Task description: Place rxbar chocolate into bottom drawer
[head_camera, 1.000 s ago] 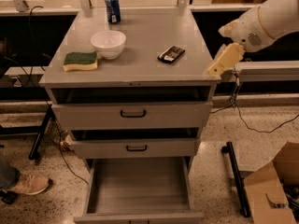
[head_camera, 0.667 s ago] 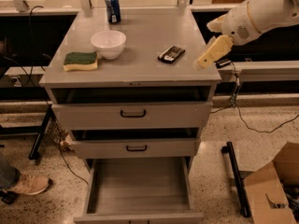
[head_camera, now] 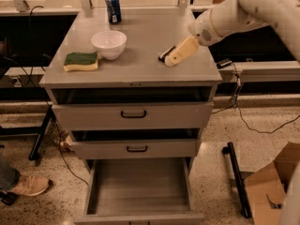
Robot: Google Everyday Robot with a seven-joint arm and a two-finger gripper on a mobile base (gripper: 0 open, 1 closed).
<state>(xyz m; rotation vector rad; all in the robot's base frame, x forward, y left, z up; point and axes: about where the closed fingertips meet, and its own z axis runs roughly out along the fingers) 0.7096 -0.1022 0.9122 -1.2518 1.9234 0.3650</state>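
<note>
bar [head_camera: 162, 56] on bench [head_camera: 140, 67] right side, mostly hidden by gripper [head_camera: 178, 54] | open or closed: we cannot tell | we judge it light, flat, slick-wrapped, slightly bendy | pinch across its narrow width | drawer [head_camera: 138, 186] open below

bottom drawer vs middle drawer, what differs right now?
The bottom drawer is pulled far out, its floor in view; the middle drawer is barely out. Middle drawer's black handle shows; bottom drawer's front is cut off by the picture's edge. Both grey metal. The gripper is over the cabinet top, at the rxbar chocolate.
</note>
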